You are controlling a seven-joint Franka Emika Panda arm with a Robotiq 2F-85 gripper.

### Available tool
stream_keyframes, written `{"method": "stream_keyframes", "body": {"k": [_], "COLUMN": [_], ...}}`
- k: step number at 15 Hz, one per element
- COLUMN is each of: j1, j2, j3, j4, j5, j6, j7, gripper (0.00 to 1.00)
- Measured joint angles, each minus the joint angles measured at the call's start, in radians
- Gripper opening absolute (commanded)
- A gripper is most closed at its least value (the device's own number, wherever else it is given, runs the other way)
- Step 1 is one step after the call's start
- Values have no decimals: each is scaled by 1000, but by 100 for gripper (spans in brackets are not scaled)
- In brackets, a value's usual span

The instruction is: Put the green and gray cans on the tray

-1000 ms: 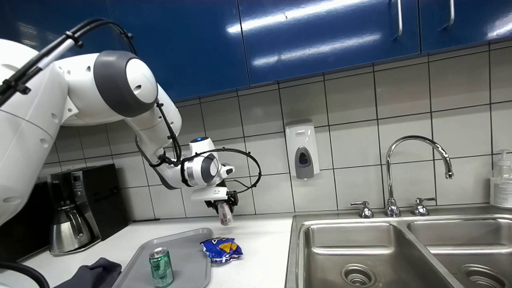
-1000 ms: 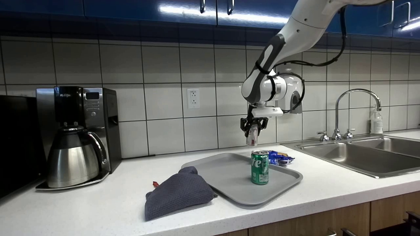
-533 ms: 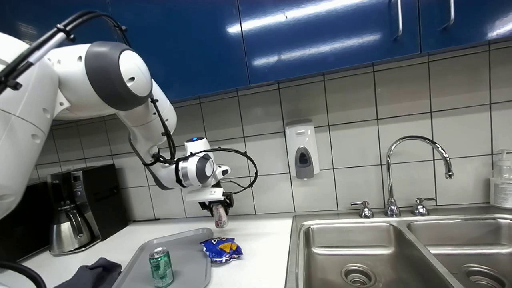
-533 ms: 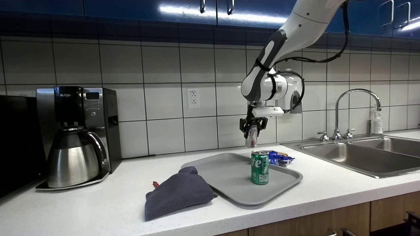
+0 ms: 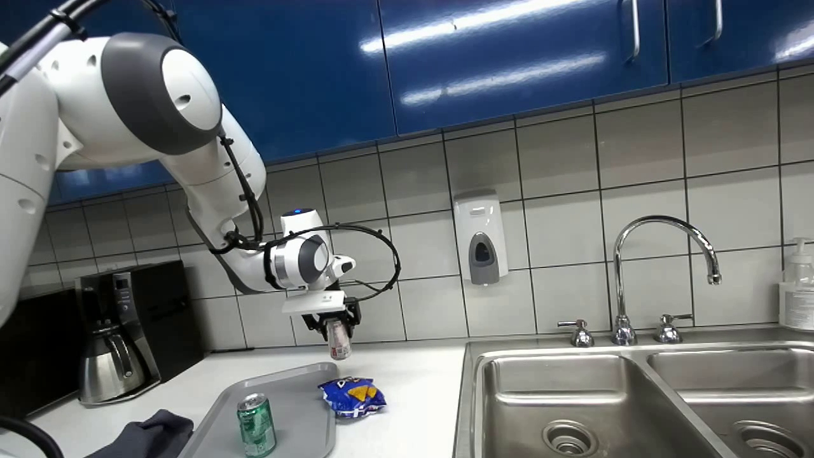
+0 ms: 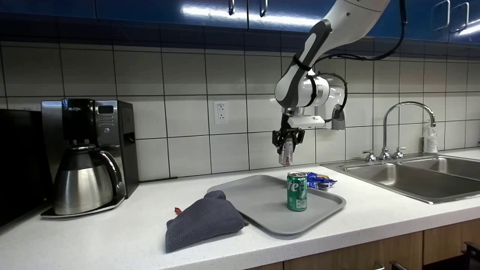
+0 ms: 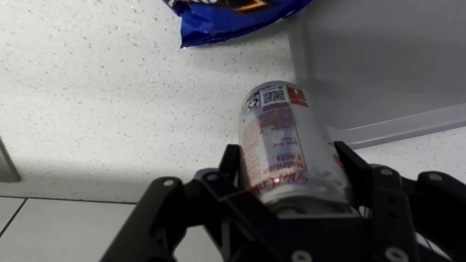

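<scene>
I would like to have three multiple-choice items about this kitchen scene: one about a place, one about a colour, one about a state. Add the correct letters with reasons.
1. Where is the green soda can?
A) In the steel sink
B) On the gray tray
C) On the dark towel

2. Which colour covers most of the chip bag?
A) Blue
B) Red
C) Green

3. What is the state of the Diet Coke can?
A) Lying in the steel sink
B) Standing on the gray tray
C) Held by the gripper

1: B, since both exterior views show it upright with its base on the gray tray.
2: A, since its wrapper looks mainly blue in all three views.
3: C, since in the wrist view the fingers clasp its sides, and in both exterior views its lower end hangs free.
</scene>
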Motion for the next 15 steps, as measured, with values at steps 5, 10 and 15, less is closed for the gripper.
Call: {"method": "stream_keyframes", "body": {"k": [5,10,15], "j1": [1,13,34], "j2": [-8,-8,-8], "j3": [31,44,47], "j4": [-34,-70,-93], "j5": [0,0,-6], "j6": [-23,-23,-23], "j7": [-27,-55,-87], "gripper": [41,41,41]}}
